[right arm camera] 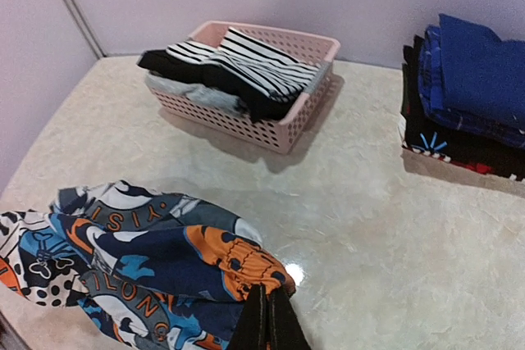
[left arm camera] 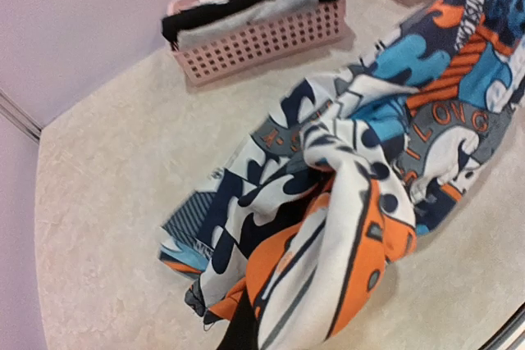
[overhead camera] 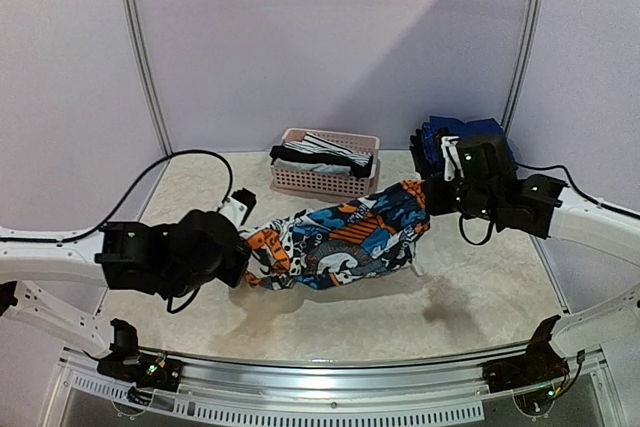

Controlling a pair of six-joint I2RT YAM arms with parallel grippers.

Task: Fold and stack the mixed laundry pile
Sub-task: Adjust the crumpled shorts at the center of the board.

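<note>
Progress was judged partial: patterned garment (overhead camera: pixel 340 237) was held unfolded between left gripper (overhead camera: pixel 243 252) and right gripper (overhead camera: pixel 430 199), both clamped on it, folded stack (overhead camera: pixel 470 132) noted just behind the right one, striped pieces (overhead camera: pixel 330 147) waiting in basket (overhead camera: pixel 320 185).

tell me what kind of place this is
Probably a robot lab booth, not a home: bare lilac partition walls, a marble-look table, and a pink basket and folded stack staged for practice.
</note>
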